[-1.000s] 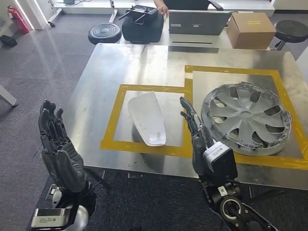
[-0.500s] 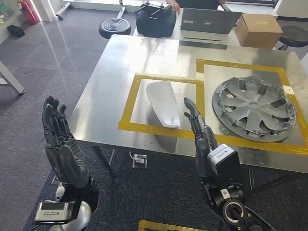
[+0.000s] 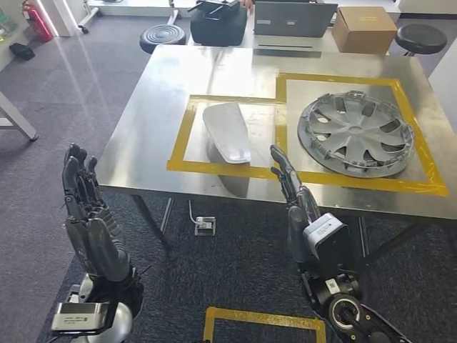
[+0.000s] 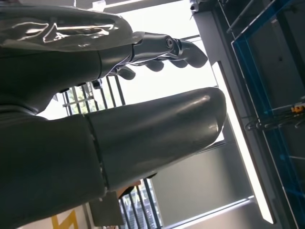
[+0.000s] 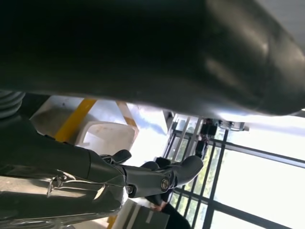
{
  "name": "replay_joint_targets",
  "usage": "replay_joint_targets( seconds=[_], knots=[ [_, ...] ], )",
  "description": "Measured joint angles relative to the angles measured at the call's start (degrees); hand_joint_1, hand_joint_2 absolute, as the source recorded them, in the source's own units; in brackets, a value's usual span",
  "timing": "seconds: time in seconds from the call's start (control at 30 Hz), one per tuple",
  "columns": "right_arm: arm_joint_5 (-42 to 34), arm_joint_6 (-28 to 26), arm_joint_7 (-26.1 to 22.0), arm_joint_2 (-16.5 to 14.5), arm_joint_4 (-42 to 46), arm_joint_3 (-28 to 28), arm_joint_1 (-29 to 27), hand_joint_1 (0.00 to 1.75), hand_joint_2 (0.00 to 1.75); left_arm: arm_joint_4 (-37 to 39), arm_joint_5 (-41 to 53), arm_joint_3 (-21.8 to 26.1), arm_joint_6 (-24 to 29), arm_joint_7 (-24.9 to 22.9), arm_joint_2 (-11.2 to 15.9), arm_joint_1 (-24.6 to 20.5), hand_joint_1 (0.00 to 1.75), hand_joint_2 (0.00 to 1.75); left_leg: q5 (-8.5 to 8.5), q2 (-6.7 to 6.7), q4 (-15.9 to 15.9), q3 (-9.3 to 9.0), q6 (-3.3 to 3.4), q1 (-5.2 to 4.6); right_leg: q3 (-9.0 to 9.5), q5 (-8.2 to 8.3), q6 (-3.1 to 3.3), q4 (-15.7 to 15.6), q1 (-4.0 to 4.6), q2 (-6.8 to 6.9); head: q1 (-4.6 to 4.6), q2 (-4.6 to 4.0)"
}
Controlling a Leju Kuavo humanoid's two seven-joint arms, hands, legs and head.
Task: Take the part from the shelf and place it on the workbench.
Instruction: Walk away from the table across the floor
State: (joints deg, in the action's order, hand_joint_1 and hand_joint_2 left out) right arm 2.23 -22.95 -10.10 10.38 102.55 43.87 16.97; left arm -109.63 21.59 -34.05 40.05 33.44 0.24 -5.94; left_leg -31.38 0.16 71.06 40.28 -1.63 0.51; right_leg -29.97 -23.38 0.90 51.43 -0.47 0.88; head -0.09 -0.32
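A steel bench (image 3: 161, 107) with yellow tape outlines carries a white part (image 3: 226, 131) and a wheel cover (image 3: 355, 133); grey carpet (image 3: 48, 143) lies around. Left robot hand (image 3: 88, 221) and right robot hand (image 3: 296, 196) are spread, empty.

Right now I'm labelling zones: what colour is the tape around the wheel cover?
Yellow tape, clearest in the head view.

Desk (image 3: 161, 93) right corner cut by frame edge. Laptop (image 3: 290, 18) and black bag (image 3: 218, 25) clipped at top. Person's hand (image 3: 248, 3) barely visible.

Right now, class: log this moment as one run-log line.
left hand: open | right hand: open | white part: on workbench | hubcap: beside
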Motion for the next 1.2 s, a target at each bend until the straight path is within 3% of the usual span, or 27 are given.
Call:
replay_joint_targets(
  seconds=[0.03,0.1,0.17,0.2,0.27,0.3,0.33,0.37,0.43,0.47,0.5,0.53,0.6,0.67,0.7,0.73,0.8,0.83,0.87,0.93,0.97,1.0,1.03,1.07,1.1,1.13,1.2],
  knots=[
    [0.00,0.00,0.00,0.00,0.00,0.00,0.00,0.00,0.00,0.00,0.00,0.00,0.01,0.00,0.04,0.00,0.00,0.00,1.58,0.01,-0.14,-1.10,-0.23,0.25,-1.11,0.59,-0.18,0.35,-0.08,0.01,-0.23,0.00],
    [0.00,0.00,0.00,0.00,0.01,-0.01,0.02,0.00,0.00,0.00,0.01,0.00,0.03,0.00,0.10,-0.05,0.00,0.00,4.35,0.04,-6.02,-6.28,-0.58,0.69,-3.07,1.49,-0.71,1.32,-0.23,-0.02,-0.67,0.01],
    [0.00,-0.01,-0.01,0.00,0.04,-0.05,0.08,0.00,0.00,-0.02,0.05,0.00,0.04,-0.02,0.11,-0.13,0.00,0.00,3.81,-0.09,-14.06,-11.78,-0.29,0.72,-4.45,2.18,-1.37,2.36,-0.20,-0.06,-1.00,0.01],
    [0.01,-0.01,-0.04,0.00,0.05,-0.07,0.10,0.00,0.00,-0.03,0.10,0.00,0.04,-0.03,0.12,-0.18,0.00,0.00,3.18,-0.19,-16.36,-13.13,0.08,0.62,-4.80,2.57,-1.75,2.65,-0.16,-0.09,-1.01,0.01],
    [0.01,0.02,-0.03,0.02,0.03,-0.08,0.04,0.00,0.00,-0.04,0.21,0.00,0.04,-0.21,0.15,-0.19,0.00,0.00,3.44,-0.26,-17.08,-12.90,1.25,0.41,-5.12,3.43,-2.54,2.66,-0.29,-0.15,-0.70,0.01],
    [0.01,0.05,-0.03,0.05,0.02,-0.08,-0.02,0.00,0.00,-0.04,0.27,0.00,0.03,-0.33,0.16,-0.21,0.00,0.00,3.91,-0.15,-17.16,-12.48,1.83,0.42,-5.44,2.97,-2.87,3.01,-0.42,-0.24,-0.58,0.00],
    [0.00,0.07,-0.01,0.09,0.01,-0.09,-0.08,0.00,0.00,-0.04,0.30,0.00,0.02,-0.49,0.14,-0.21,0.00,0.00,4.52,-0.03,-17.23,-11.93,2.47,0.44,-5.99,1.38,-3.12,4.22,-0.55,-0.34,-0.32,-0.01],
    [0.00,0.09,-0.02,0.13,-0.01,-0.11,-0.12,0.00,0.00,-0.04,0.31,0.00,0.01,-0.59,0.12,-0.21,0.00,0.00,5.21,0.08,-17.32,-11.23,3.00,0.49,-6.80,-1.33,-3.31,6.62,-0.63,-0.45,0.05,-0.01],
    [0.00,0.09,-0.04,0.16,-0.04,-0.14,-0.18,0.00,0.00,-0.04,0.27,0.00,-0.02,-0.67,0.08,-0.21,0.00,0.00,6.57,0.16,-17.26,-9.56,3.46,0.31,-8.58,-7.66,-3.60,14.26,-0.68,-0.58,0.91,0.01],
    [0.00,0.09,-0.05,0.17,-0.07,-0.15,-0.24,0.00,0.00,-0.04,0.22,0.00,-0.02,-0.66,0.08,-0.20,0.00,0.00,7.26,0.17,-17.22,-8.68,3.48,0.21,-9.03,-9.36,-3.70,17.87,-0.67,-0.61,1.25,0.01],
    [0.00,0.08,-0.07,0.18,-0.09,-0.15,-0.29,0.00,0.00,-0.04,0.13,0.00,-0.02,-0.64,0.08,-0.19,0.00,0.00,7.93,0.18,-17.16,-7.78,3.44,0.12,-8.82,-9.54,-3.71,20.14,-0.66,-0.62,1.51,0.01],
    [0.00,0.08,-0.09,0.18,-0.10,-0.15,-0.33,0.00,0.00,-0.04,0.01,0.00,-0.01,-0.62,0.08,-0.18,0.00,0.00,8.58,0.17,-17.11,-6.92,3.36,0.05,-7.69,-8.43,-3.63,20.46,-0.66,-0.63,1.71,0.01],
    [0.01,0.07,-0.15,0.17,-0.11,-0.15,-0.34,0.00,0.00,-0.04,-0.33,0.00,-0.01,-0.46,0.07,-0.20,0.00,0.00,9.80,0.15,-17.00,-5.46,3.07,-0.04,-2.48,-5.28,-3.12,15.06,-0.59,-0.70,2.01,0.01],
    [0.02,0.08,-0.22,0.18,-0.10,-0.16,-0.27,0.00,0.00,-0.04,-0.56,0.00,-0.01,-0.25,0.05,-0.26,0.00,0.00,10.85,0.13,-16.91,-4.64,2.55,-0.22,3.89,-5.13,-2.45,5.92,-0.28,-0.79,2.21,0.01],
    [0.02,0.10,-0.25,0.19,-0.10,-0.17,-0.26,0.00,0.00,-0.04,-0.61,0.00,-0.01,-0.16,0.05,-0.32,0.00,0.00,11.42,0.14,-16.99,-4.49,2.21,-0.22,5.65,-5.69,-2.17,2.78,-0.08,-0.85,2.20,0.01],
    [0.02,0.16,-0.30,0.19,-0.10,-0.18,-0.26,0.00,0.00,-0.04,-0.62,0.00,-0.01,-0.10,0.05,-0.36,0.00,0.00,12.00,0.17,-17.18,-4.42,1.82,-0.20,6.26,-6.04,-1.92,1.09,0.13,-0.86,2.18,0.01],
    [0.00,0.42,-0.39,0.18,-0.13,-0.16,-0.27,0.00,0.00,-0.04,-0.65,0.01,-0.01,0.04,0.07,-0.39,0.00,0.00,12.50,0.14,-17.33,-4.16,1.03,-0.09,5.34,-5.11,-1.31,0.52,0.09,-0.75,2.03,0.01],
    [-0.05,0.59,-0.44,0.17,-0.16,-0.13,-0.25,0.00,0.00,-0.04,-0.68,0.01,-0.01,0.13,0.09,-0.36,0.00,0.00,11.22,0.08,-16.47,-3.59,0.73,-0.05,4.72,-4.43,-0.88,0.38,-0.02,-0.61,1.91,0.01],
    [-0.10,0.74,-0.49,0.17,-0.20,-0.10,-0.25,0.00,0.00,-0.04,-0.72,0.02,-0.01,0.22,0.11,-0.31,0.00,0.00,8.69,0.01,-14.48,-2.66,0.52,-0.01,3.95,-3.66,-0.47,0.24,-0.16,-0.45,1.59,0.01],
    [-0.25,0.99,-0.55,0.17,-0.33,-0.07,-0.25,0.00,0.00,-0.04,-0.78,0.02,-0.01,0.37,0.16,-0.16,0.00,0.00,2.02,-0.03,-7.25,-0.24,0.23,0.16,2.35,-2.16,0.06,0.26,-0.14,-0.23,0.83,0.00],
    [-0.37,1.09,-0.55,0.17,-0.43,-0.04,-0.26,0.00,0.00,-0.04,-0.81,0.03,0.01,0.40,0.19,-0.05,0.00,0.00,0.01,-0.03,-3.29,0.68,0.08,0.19,1.49,-1.36,0.12,0.33,-0.10,-0.17,0.45,0.00],
    [-0.53,1.19,-0.55,0.17,-0.52,-0.01,-0.27,0.00,0.00,-0.04,-0.83,0.03,0.02,0.42,0.22,0.05,0.00,0.00,-0.34,-0.03,-0.35,0.98,-0.03,0.19,0.57,-0.58,0.07,0.43,-0.06,-0.14,0.20,-0.01],
    [-0.69,1.23,-0.55,0.17,-0.61,0.02,-0.28,0.00,0.00,-0.04,-0.85,0.04,0.03,0.42,0.25,0.14,0.00,0.00,0.71,-0.03,0.87,0.44,-0.07,0.20,-0.49,0.14,-0.01,0.58,-0.03,-0.11,-0.06,0.00],
    [-0.83,1.25,-0.54,0.17,-0.67,0.04,-0.28,0.00,0.00,-0.04,-0.87,0.04,0.04,0.42,0.27,0.20,0.00,0.00,2.49,-0.03,0.05,-1.11,-0.03,0.20,-1.50,0.79,-0.13,0.79,-0.02,-0.10,-0.30,0.01],
    [-0.92,1.26,-0.54,0.17,-0.71,0.04,-0.27,0.00,0.00,-0.04,-0.88,0.04,0.04,0.42,0.29,0.23,0.00,0.00,4.10,-0.03,-2.74,-3.70,0.12,0.19,-2.40,1.32,-0.29,1.08,-0.02,-0.11,-0.53,0.01],
    [-0.97,1.25,-0.55,0.17,-0.74,0.04,-0.25,0.00,0.00,-0.05,-0.91,0.04,0.04,0.42,0.29,0.21,0.00,0.00,4.74,-0.03,-7.01,-7.16,0.33,0.10,-3.18,1.74,-0.49,1.46,0.07,-0.13,-0.79,0.01],
    [-1.04,1.25,-0.58,0.17,-0.78,0.05,-0.24,0.00,0.00,-0.10,-1.04,0.04,0.04,0.50,0.26,0.09,0.00,0.00,4.03,-0.02,-14.97,-12.53,0.98,-0.11,-4.17,2.57,-1.02,2.12,0.22,-0.08,-1.00,0.01]
  ],
)
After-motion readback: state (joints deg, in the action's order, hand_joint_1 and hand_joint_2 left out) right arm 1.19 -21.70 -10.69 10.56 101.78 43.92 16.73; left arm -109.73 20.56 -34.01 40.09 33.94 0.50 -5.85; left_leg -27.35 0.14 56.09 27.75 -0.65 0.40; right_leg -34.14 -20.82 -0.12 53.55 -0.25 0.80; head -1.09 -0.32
